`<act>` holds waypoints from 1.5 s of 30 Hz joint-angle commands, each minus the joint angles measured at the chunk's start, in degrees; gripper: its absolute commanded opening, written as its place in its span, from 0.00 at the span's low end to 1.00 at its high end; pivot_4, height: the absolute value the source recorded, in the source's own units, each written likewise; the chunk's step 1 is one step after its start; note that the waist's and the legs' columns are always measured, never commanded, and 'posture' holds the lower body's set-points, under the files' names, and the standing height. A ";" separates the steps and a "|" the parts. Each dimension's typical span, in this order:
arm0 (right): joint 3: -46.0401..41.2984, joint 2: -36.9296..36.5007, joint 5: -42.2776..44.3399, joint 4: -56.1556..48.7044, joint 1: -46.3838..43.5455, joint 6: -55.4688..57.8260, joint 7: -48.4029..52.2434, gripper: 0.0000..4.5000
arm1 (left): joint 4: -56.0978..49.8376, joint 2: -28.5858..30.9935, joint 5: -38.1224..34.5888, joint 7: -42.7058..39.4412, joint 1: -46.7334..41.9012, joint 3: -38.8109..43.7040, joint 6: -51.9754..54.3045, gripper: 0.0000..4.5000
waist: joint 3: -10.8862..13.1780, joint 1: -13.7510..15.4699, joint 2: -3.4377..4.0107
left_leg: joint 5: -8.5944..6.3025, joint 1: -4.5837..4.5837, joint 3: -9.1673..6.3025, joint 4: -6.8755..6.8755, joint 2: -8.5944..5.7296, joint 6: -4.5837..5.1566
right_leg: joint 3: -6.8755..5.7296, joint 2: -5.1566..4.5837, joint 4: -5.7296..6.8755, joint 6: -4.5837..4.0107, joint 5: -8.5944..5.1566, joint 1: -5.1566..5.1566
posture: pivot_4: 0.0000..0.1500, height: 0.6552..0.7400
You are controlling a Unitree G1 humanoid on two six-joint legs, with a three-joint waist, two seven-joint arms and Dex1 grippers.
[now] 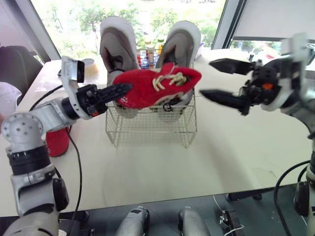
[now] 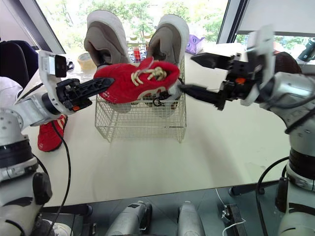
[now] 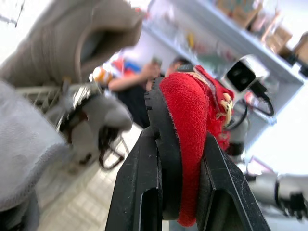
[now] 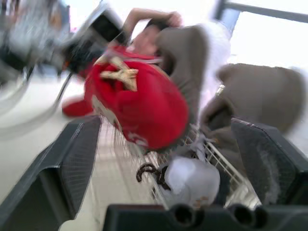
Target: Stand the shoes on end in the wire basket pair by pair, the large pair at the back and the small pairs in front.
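Left pincer [image 1: 123,90] clamps the red shoe [image 1: 157,86] by its toe end. The shoe hangs level over the front of the wire basket [image 1: 147,130], heel towards the right pincer [image 1: 205,77], which gapes wide just beside the heel without touching it. Large grey pair [image 1: 115,44] stands on end at the back. Risk: the one-end grip may let the shoe pivot or slip, and tilting could snag the rim or knock the grey pair. Whatever sits under the shoe is unclear; second red shoe [image 1: 56,142] is partly hidden by the left arm
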 commanded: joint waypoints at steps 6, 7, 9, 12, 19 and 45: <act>-4.47 10.12 20.55 -0.88 8.99 5.42 -16.63 0.99 | -6.91 -5.10 -8.34 8.67 2.04 1.25 -7.58 0.05 | 0.00 -0.10 0.01 | 0.01 -0.01 0.06 0.01 -0.02 0.00 | 0.02 0.01 0.05 0.00 0.00 -0.04 | 1.00 1.00; -3.44 11.63 21.65 -1.59 8.93 4.90 -18.14 0.99 | -6.96 -5.24 -8.35 8.86 2.06 0.63 -8.03 0.05 | 0.00 -0.13 0.01 | 0.01 0.00 0.07 0.01 -0.02 0.00 | 0.02 0.01 0.05 0.00 0.00 -0.04 | 1.00 1.00; -1.33 15.23 24.70 -2.89 7.95 3.62 -22.08 0.99 | -6.78 -5.54 -8.32 9.17 1.92 -0.41 -8.91 0.05 | -0.01 -0.28 0.02 | 0.01 0.00 0.08 0.02 -0.02 0.00 | 0.02 0.02 0.05 0.00 0.00 -0.03 | 1.00 1.00; 2.78 19.80 25.48 -5.04 5.84 1.67 -26.00 0.99 | -6.30 -6.01 -8.23 9.14 1.38 -1.98 -9.88 0.05 | -0.01 -0.33 0.03 | 0.01 0.02 0.08 0.00 -0.01 -0.01 | 0.03 0.04 0.06 0.00 0.00 -0.05 | 1.00 1.00; 6.53 23.01 24.83 -4.90 2.78 -1.46 -29.09 0.99 | -5.61 -6.32 -7.76 8.63 1.42 -4.21 -11.73 0.05 | -0.01 -0.10 0.02 | 0.01 0.01 0.06 0.03 -0.05 -0.01 | 0.02 0.03 0.04 0.01 0.00 -0.02 | 1.00 1.00; 16.83 0.98 6.36 0.59 -2.59 -1.81 -7.97 0.12 | -8.70 9.07 -4.61 2.71 10.75 -3.21 -12.45 0.99 | 0.01 -0.28 0.06 | -0.01 0.00 0.12 -0.03 -0.05 0.04 | 0.02 0.05 0.00 0.00 0.00 -0.06 | 1.00 1.00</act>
